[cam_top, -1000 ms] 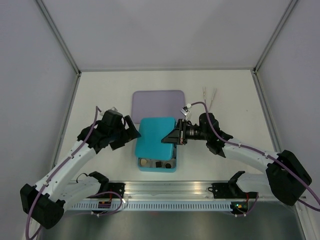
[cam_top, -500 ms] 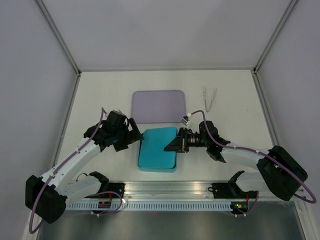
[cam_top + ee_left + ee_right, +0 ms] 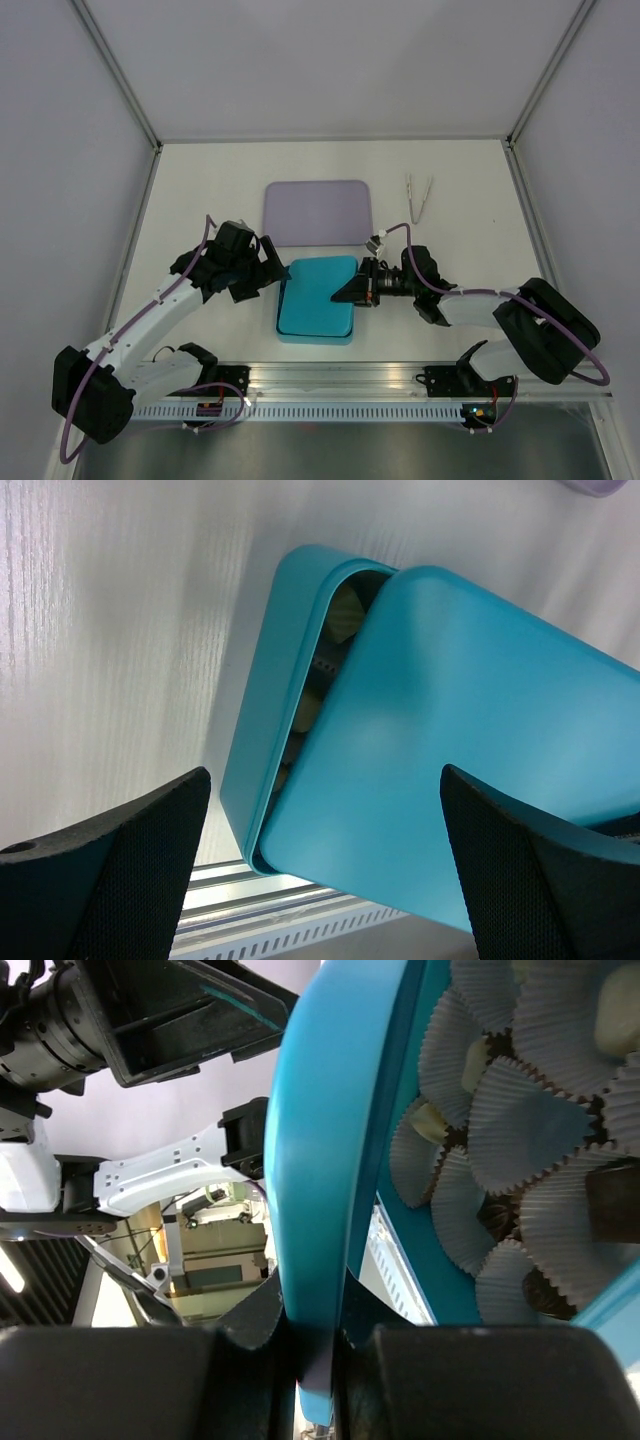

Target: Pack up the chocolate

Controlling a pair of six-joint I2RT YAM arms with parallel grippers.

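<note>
The chocolate (image 3: 612, 1018) sits in paper cups (image 3: 520, 1120) inside the box (image 3: 250, 780). The right gripper (image 3: 315, 1360) pinches the lid (image 3: 318, 293) at the box's right side. The lid sits low along the box's left wall, where the nearer left gripper (image 3: 272, 272) hovers with its fingers spread.

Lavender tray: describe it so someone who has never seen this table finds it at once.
Start from the white table and look at its middle. The tray lies flat there, just beyond the teal lid, on the side away from the robot. It alone is pale purple and bare, a thin rounded rectangle.
</note>
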